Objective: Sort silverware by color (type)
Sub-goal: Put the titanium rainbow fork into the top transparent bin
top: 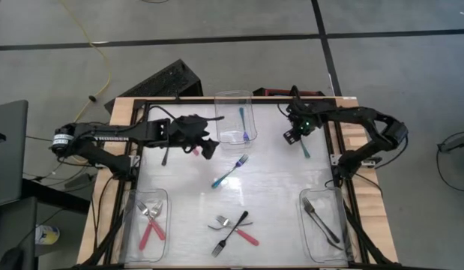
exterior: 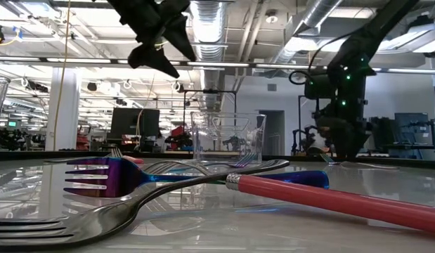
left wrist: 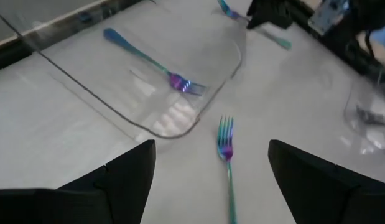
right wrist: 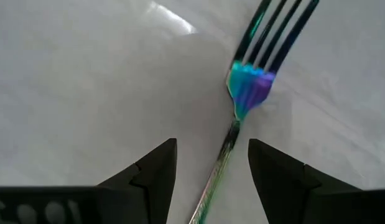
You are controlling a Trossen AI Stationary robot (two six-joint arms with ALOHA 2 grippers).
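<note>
Both pincers open: right pincer [right wrist: 212, 168] straddles teal fork [right wrist: 254, 74] near table edge.

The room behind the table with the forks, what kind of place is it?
Probably a big workshop or robot lab. Bare silver ducts and pipes run under the ceiling, computer screens stand on benches behind the table, and the floor is plain concrete.

Clear bin [top: 234, 97] sitting at table's [top: 276, 187] far edge; two more clear bins [top: 130, 225] [top: 338, 234] lying at near corners — yellow cable [top: 97, 45] trailing across grey floor [top: 396, 75] — bulky black box resting beyond table.
</note>
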